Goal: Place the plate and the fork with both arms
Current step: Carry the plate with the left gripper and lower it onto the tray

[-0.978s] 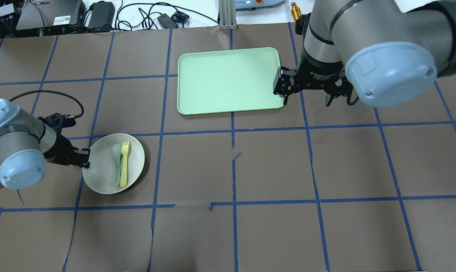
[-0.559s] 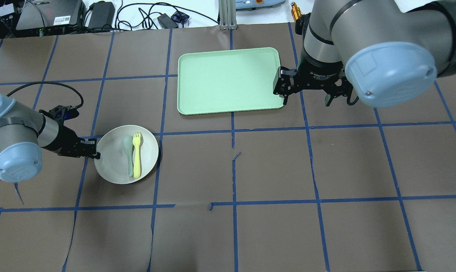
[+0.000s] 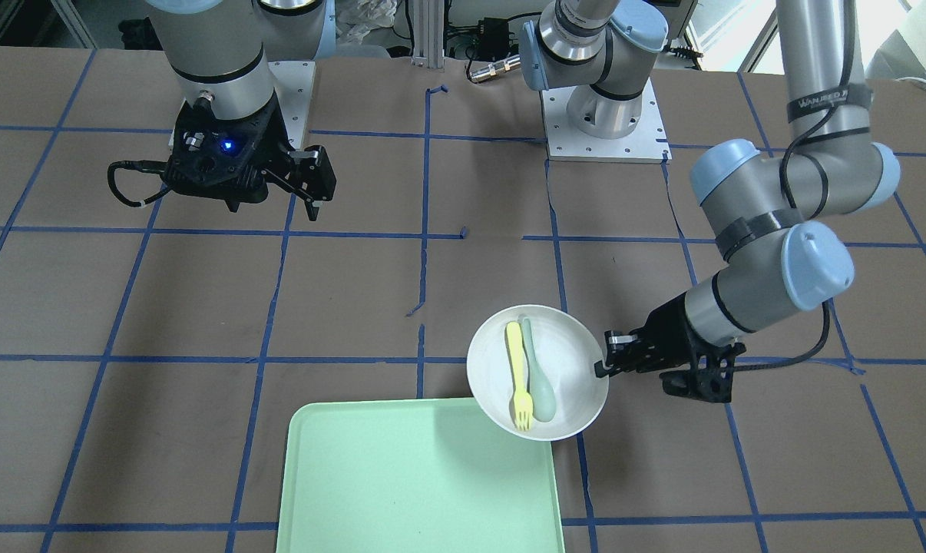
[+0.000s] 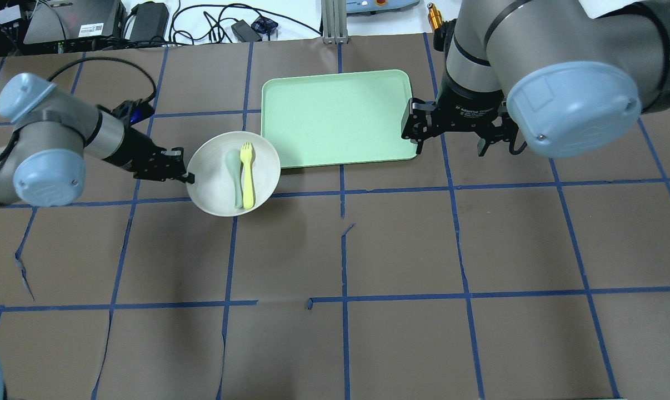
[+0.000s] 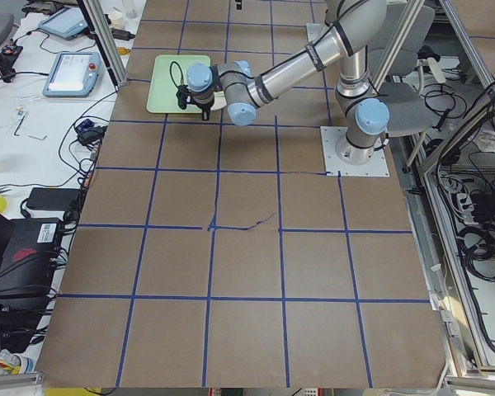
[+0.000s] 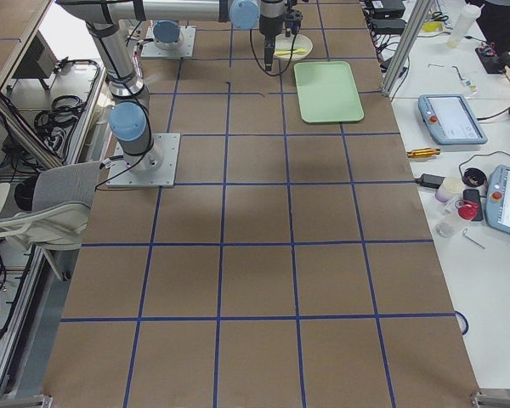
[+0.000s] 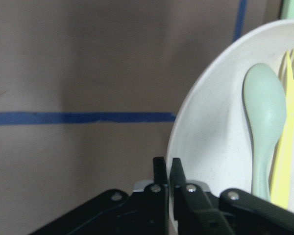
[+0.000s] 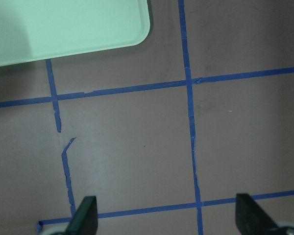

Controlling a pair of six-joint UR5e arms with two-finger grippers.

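as the left arm (image 4: 51, 150) carries it toward the mint-green tray (image 4: 335, 116), the off-white plate (image 4: 213, 183) hangs by its rim, the left jaws clenched on the edge that faces the robot's left. its opposite edge overlaps the tray's near left corner, and a shadow beneath suggests it is held clear of the brown surface (image 4: 479, 250), though no view settles that.

on the plate lie two pieces side by side: the yellow fork (image 4: 248, 178) and a pale grey-green spoon (image 4: 235, 178). both have their long axes running away from the robot, with the fork's tines at the far end. the spoon sits on the side nearer the left jaws and the fork on the side nearer the tray. in the left wrist view they appear to touch along their handles.

across the tray, the right arm (image 4: 474, 72) hovers at its right edge. the right jaws are released and spread wide, with only taped surface between them in the right wrist view. from those jaws the fork lies well apart, to the robot's left, with the tray's full width between. the left arm is much the nearer and is occupied with the plate, so the fork rides along with it. neither plate nor fork rests in the tray yet.
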